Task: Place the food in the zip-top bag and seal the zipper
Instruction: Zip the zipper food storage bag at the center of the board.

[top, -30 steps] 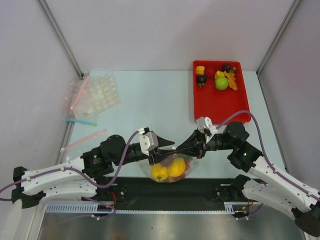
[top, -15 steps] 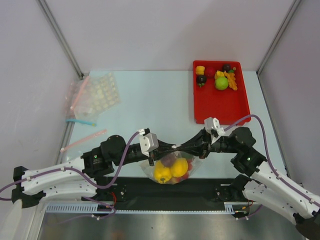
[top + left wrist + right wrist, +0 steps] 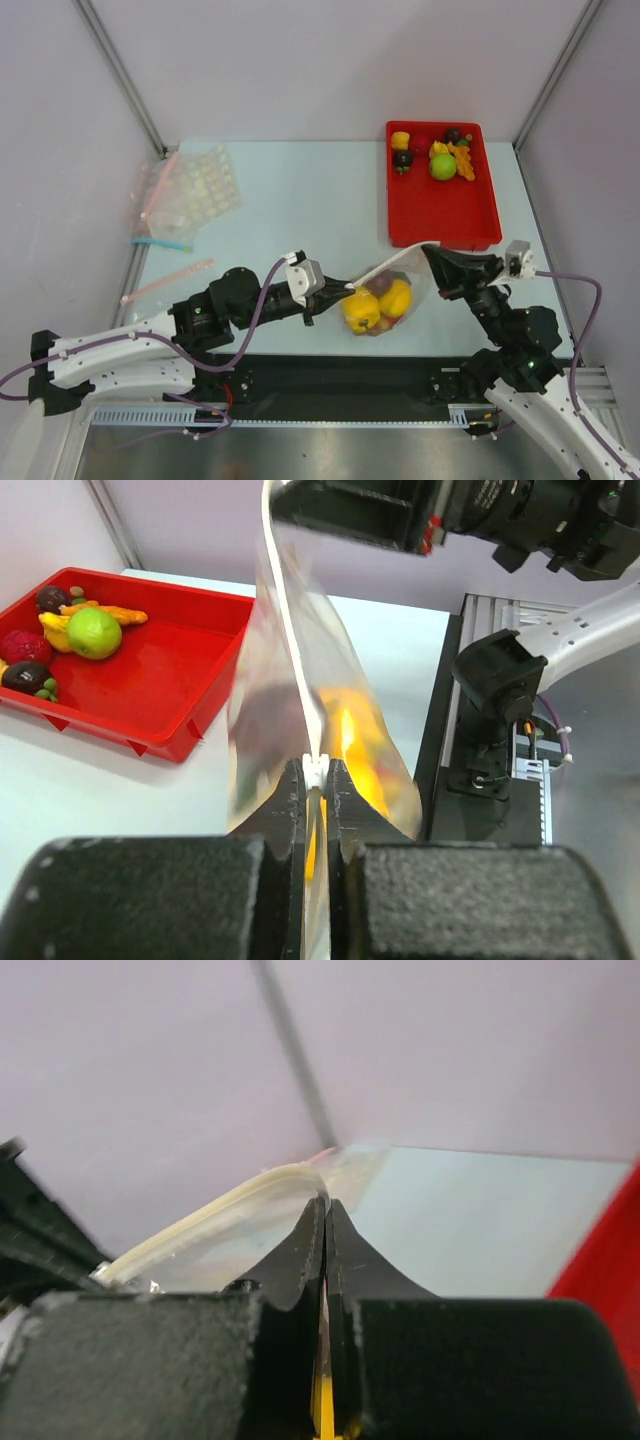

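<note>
Zip-top bag [image 3: 385,300]: clear crinkly plastic, at the desk's [image 3: 280,200] near edge, stretched between both claws.
Food [image 3: 362,310]: glossy yellow peppers inside.
Zipper [image 3: 300,680]: whitish strip.
Left claw [image 3: 317,780]: pinching Zipper's left end.
Right claw [image 3: 323,1210]: pinching its right end.
Red tray [image 3: 445,215]: far right corner.

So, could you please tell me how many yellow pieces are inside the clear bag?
2. One yellow piece lies in the left half of the zip-top bag, the other beside it on the right. Smaller ones may be hidden behind them.
</note>
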Tool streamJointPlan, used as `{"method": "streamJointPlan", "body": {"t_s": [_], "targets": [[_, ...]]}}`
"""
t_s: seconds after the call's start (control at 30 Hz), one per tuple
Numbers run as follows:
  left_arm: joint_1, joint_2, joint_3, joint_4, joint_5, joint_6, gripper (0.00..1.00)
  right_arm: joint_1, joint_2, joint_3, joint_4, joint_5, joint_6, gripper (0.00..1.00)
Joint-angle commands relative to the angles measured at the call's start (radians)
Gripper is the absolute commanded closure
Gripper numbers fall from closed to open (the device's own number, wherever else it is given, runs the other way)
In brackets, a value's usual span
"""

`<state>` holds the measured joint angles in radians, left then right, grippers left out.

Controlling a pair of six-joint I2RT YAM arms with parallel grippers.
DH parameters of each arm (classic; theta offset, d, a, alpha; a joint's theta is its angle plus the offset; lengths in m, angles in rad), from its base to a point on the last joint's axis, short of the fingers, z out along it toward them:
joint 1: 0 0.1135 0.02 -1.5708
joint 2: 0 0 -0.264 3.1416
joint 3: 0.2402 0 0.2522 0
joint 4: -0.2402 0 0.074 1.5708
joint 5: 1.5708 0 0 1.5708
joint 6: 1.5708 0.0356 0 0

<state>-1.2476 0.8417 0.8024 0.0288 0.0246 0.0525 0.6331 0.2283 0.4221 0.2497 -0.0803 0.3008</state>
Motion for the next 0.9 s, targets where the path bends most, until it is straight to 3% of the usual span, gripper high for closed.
{"method": "streamJointPlan", "body": {"t_s": [0.0, 0.33, 0.47, 0.7, 0.87], "targets": [[-0.003, 0.003, 0.053, -0.009, -0.014, -0.008, 1.0, -0.024, -0.041, 0.003, -0.026, 0.552, 0.044, 1.0], [-0.001, 0.068, 0.099, -0.076, -0.167, -0.025, 1.0, -0.024, -0.026, 0.014, -0.124, 0.901, 0.159, 1.0], [0.004, 0.097, 0.109, -0.095, -0.315, -0.031, 1.0, -0.024, -0.032, 0.011, -0.175, 1.019, 0.215, 1.0], [0.048, 0.246, 0.133, -0.096, -0.511, -0.082, 1.0, -0.026, 0.061, -0.016, -0.093, 0.892, 0.213, 1.0], [0.088, 0.309, 0.153, -0.107, -0.612, -0.129, 1.0, -0.027, 0.271, 0.021, -0.059, 0.785, 0.209, 1.0]]}}
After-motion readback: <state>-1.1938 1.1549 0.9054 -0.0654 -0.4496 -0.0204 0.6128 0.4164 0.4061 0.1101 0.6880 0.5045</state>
